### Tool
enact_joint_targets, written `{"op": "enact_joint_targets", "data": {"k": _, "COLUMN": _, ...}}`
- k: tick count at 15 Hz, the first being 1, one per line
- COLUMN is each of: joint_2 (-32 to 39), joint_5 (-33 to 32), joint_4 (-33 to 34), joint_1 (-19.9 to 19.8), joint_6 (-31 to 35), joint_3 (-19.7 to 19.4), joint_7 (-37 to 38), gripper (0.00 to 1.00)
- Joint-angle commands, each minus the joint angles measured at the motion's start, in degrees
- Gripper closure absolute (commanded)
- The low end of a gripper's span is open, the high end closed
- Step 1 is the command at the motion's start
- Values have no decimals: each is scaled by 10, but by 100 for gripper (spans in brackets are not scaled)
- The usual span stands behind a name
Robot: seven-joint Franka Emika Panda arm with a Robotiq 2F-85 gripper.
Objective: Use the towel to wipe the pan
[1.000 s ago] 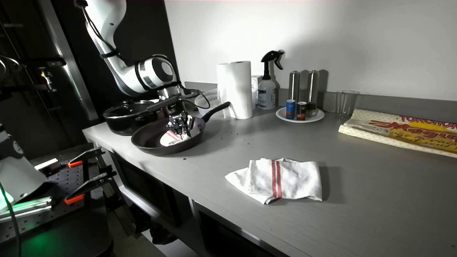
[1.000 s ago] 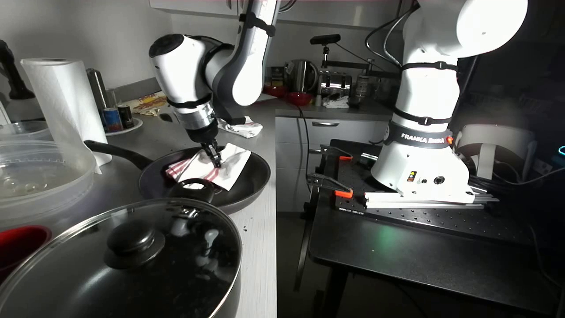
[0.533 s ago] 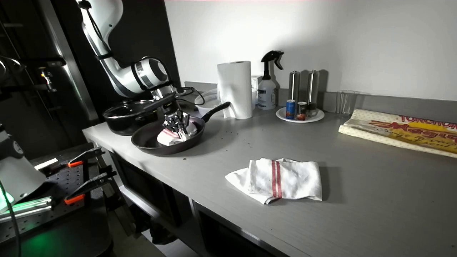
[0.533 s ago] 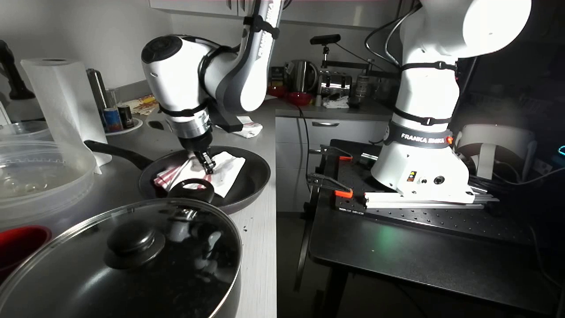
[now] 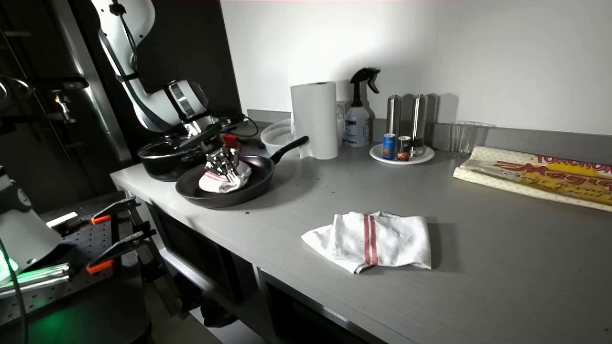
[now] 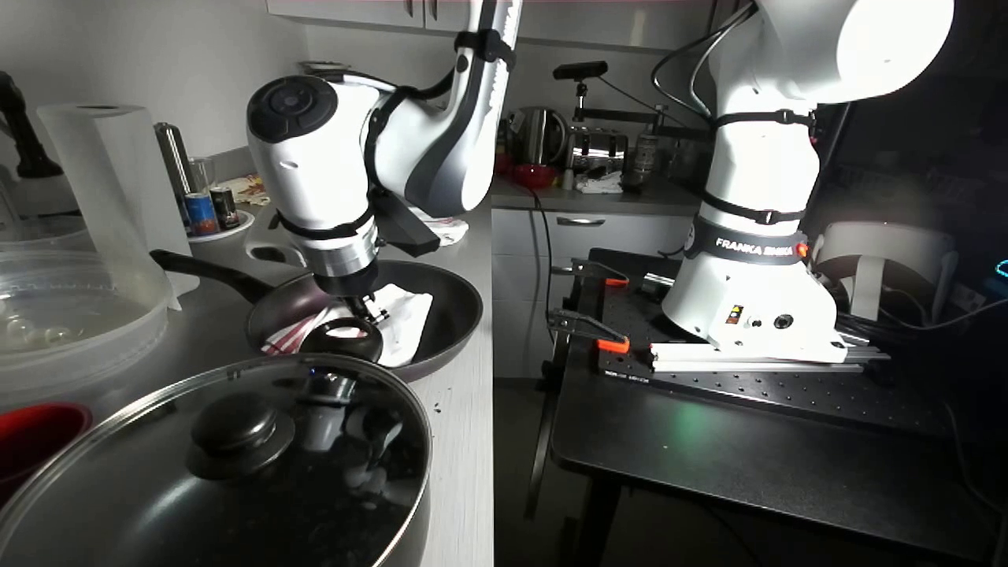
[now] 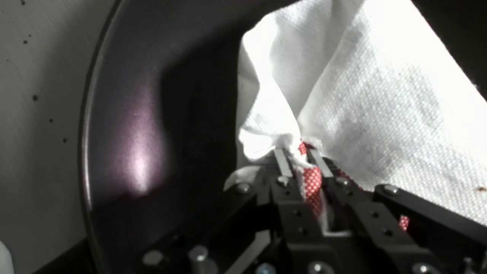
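The dark frying pan (image 5: 260, 166) stands on the counter, its handle (image 5: 290, 149) pointing to the paper roll; it also shows in the wrist view (image 7: 133, 125). The white towel (image 7: 373, 114) with red stripes lies bunched inside the pan and shows in both exterior views (image 5: 213, 183) (image 6: 409, 323). My gripper (image 7: 296, 154) is shut on a fold of this towel, low over the pan floor. In an exterior view, a pot's side handle hides part of the towel next to the fingers (image 6: 376, 313). Whether the towel presses on the pan floor under the gripper is hidden.
A black lidded pot (image 6: 157, 504) stands close beside the pan. A paper roll (image 5: 314, 122) and a clear plastic tub (image 6: 71, 339) stand near the pan's handle. A second striped towel (image 5: 397, 241) lies folded on the counter. The counter's front edge (image 5: 191, 223) runs near the pan.
My gripper has dragged the towel across the pan toward the lidded pot, leftward in both exterior views. The pan has not visibly moved.
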Motion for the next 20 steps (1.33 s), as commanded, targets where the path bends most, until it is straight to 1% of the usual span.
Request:
{"op": "enact_joint_targets", "data": {"k": 1, "joint_2": 21, "joint_5": -23, "joint_4": -27, "joint_1": 4, "joint_6": 17, "joint_3": 38, "joint_7": 35, "gripper": 96}}
{"op": "enact_joint_targets", "data": {"k": 4, "joint_2": 8, "joint_5": -25, "joint_4": -41, "joint_1": -2, "joint_6": 15, "joint_3": 54, "joint_7": 29, "gripper": 96}}
{"op": "enact_joint_targets", "data": {"k": 5, "joint_2": -13, "joint_5": -19, "joint_4": -25, "joint_1": -7, "joint_6": -9, "joint_3": 50, "joint_7": 8, "gripper": 85}}
{"op": "enact_joint_targets", "data": {"k": 11, "joint_2": -16, "joint_5": -18, "joint_4": -32, "joint_1": -6, "joint_6": -8, "joint_3": 55, "joint_7": 8, "gripper": 85}}
{"op": "enact_joint_targets", "data": {"k": 12, "joint_2": -16, "joint_5": -18, "joint_4": -32, "joint_1": -6, "joint_6": -8, "joint_3": 55, "joint_7": 8, "gripper": 96}}
{"op": "enact_joint_targets", "data": {"k": 13, "joint_2": -28, "joint_5": -12, "joint_4": -41, "joint_1": -23, "joint_6": 6, "joint_3": 55, "joint_7": -9, "gripper": 96}}
{"op": "enact_joint_targets", "data": {"k": 14, "joint_2": -27, "joint_5": -13, "joint_4": -44, "joint_1": -28, "joint_6": 13, "joint_3": 55, "joint_7": -19, "gripper": 96}}
{"op": "enact_joint_targets", "data": {"k": 20, "joint_2": -17, "joint_5": -24, "joint_4": -50, "joint_1": -38, "joint_6": 36, "joint_3": 60, "joint_7": -44, "gripper": 96}}
